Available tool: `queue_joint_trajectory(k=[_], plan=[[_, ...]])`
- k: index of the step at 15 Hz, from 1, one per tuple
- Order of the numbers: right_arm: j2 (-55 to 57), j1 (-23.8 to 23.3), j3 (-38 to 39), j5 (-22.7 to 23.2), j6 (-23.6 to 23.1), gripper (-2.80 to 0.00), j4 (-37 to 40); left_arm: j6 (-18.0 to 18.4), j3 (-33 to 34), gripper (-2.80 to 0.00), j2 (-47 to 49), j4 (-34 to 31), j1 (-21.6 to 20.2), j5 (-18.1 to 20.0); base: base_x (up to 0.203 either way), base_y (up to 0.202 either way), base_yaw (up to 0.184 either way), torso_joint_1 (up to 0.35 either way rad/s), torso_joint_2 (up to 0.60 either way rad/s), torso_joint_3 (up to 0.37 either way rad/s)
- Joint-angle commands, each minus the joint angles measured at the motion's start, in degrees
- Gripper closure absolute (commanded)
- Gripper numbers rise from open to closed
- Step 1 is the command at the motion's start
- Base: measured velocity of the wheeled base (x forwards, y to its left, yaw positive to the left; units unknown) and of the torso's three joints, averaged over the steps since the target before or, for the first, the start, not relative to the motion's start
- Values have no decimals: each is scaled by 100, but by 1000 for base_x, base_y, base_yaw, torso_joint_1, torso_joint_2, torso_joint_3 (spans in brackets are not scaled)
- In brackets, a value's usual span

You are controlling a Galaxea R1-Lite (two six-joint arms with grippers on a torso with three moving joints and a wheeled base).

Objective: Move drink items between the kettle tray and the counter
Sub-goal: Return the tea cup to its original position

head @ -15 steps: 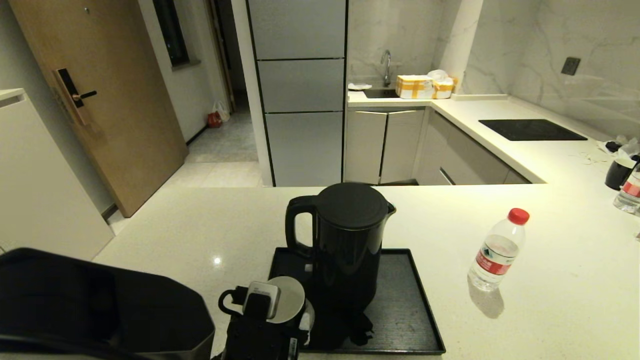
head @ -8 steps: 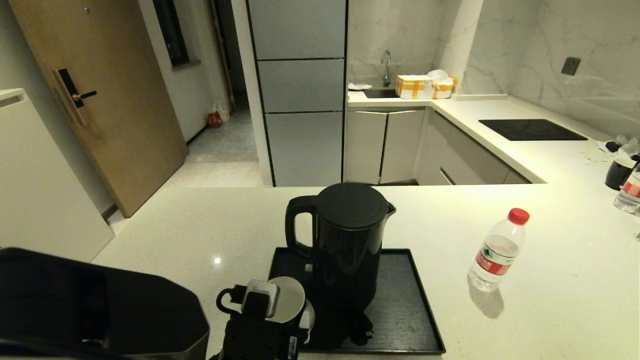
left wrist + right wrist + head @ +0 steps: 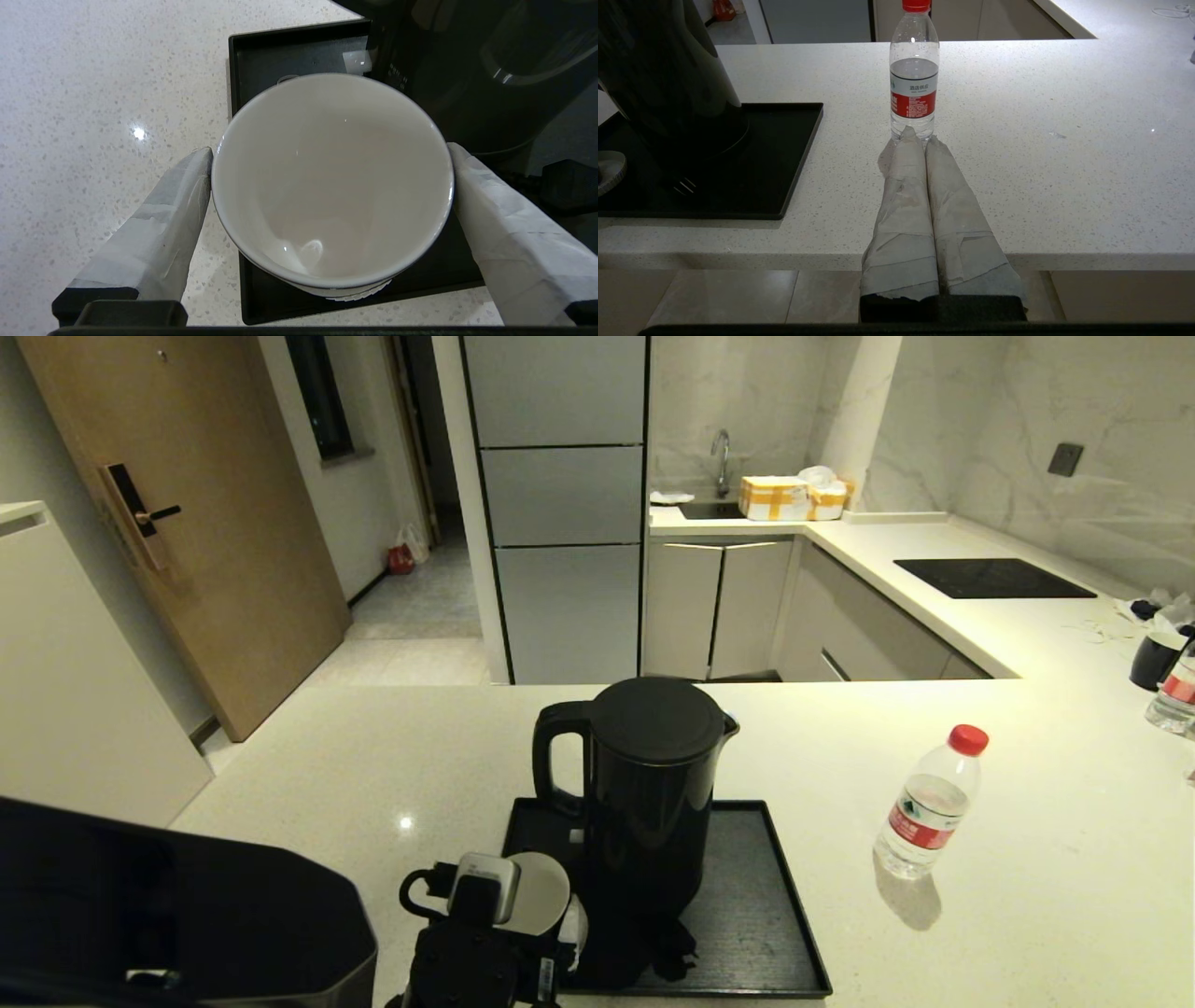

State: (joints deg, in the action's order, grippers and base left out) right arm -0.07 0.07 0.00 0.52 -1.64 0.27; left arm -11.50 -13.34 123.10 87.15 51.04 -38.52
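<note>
Counter [image 3: 392, 756] unchanged, left pincer [image 3: 331, 186] still astride cup [image 3: 331, 186]

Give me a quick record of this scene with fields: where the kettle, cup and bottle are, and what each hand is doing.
kettle: upright on the tray
cup: over the tray's near left corner, between the left hand's fingers
bottle: upright on the counter, right of the tray
left hand: fingers wide, flanking the cup rim
right hand: shut, empty, above the counter edge

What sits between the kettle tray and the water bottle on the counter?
Nothing: in the right wrist view only bare counter lies between the tray and the bottle.
</note>
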Motion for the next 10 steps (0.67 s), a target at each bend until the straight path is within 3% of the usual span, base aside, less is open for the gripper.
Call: queue_joint_trajectory(k=[1,10], plan=[[7,1,0,0,-3,0,0,-2,-2,-280,-41,51,-7,-24,0,0,0,0,0,0],[7,1,0,0,-3,0,0,118,-27,-280,-205,51,-170,-24,0,0,0,0,0,0]])
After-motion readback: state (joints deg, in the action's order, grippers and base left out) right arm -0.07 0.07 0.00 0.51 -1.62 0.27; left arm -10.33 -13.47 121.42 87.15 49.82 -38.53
